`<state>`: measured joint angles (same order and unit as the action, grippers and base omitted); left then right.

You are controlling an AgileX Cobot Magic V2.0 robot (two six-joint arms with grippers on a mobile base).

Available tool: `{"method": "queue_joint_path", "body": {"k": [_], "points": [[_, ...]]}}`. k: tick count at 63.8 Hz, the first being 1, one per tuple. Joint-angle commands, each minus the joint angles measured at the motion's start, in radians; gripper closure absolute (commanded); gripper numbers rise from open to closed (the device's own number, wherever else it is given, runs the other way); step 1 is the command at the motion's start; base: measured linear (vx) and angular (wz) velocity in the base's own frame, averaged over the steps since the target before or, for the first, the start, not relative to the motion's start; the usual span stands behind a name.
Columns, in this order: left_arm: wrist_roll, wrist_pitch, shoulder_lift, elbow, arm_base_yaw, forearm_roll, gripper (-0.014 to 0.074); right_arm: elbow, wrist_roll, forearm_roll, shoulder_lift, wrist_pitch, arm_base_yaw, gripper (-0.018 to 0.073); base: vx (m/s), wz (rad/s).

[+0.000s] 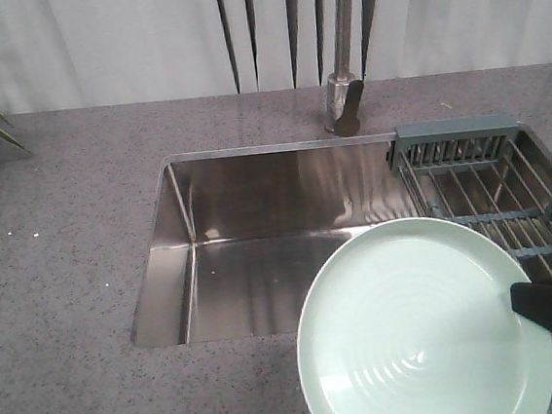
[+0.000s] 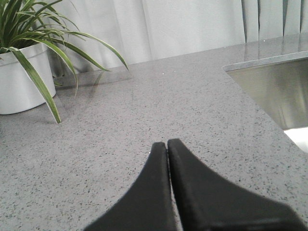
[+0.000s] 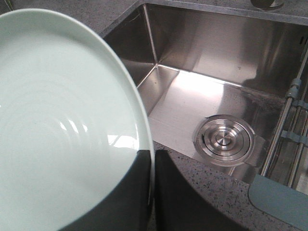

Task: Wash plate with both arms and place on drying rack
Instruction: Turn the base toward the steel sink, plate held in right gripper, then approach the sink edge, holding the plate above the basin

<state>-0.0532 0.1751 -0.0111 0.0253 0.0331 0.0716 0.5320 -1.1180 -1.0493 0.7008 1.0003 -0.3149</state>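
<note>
The pale mint-green plate (image 1: 416, 335) hovers face up over the sink's near right corner. My right gripper (image 1: 523, 303) is shut on the plate's right rim. In the right wrist view the plate (image 3: 62, 120) fills the left half, with its rim pinched between my right gripper's (image 3: 152, 156) black fingers. The drying rack (image 1: 495, 196) of thin wires with a grey-green end piece sits over the sink's right side, behind the plate. My left gripper (image 2: 167, 144) is shut on nothing, above the bare counter left of the sink.
The steel sink basin (image 1: 252, 258) is sunk in the grey speckled counter (image 1: 68, 286), with a drain cover (image 3: 224, 139) in its floor. A tap (image 1: 345, 83) stands behind it. A potted plant (image 2: 21, 62) sits at the counter's far left.
</note>
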Motion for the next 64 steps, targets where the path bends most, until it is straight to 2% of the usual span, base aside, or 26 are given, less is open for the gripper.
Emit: {"method": "queue_joint_path", "body": {"k": [1, 64], "points": [[-0.009, -0.072, -0.014, -0.025, -0.001, -0.002, 0.0603, 0.025, -0.009, -0.062, -0.001, -0.012, -0.006, 0.0561, 0.02, -0.03], [-0.009, -0.072, -0.014, -0.025, -0.001, -0.002, 0.0603, 0.025, -0.009, -0.062, -0.001, -0.012, -0.006, 0.0561, 0.02, -0.03]]}}
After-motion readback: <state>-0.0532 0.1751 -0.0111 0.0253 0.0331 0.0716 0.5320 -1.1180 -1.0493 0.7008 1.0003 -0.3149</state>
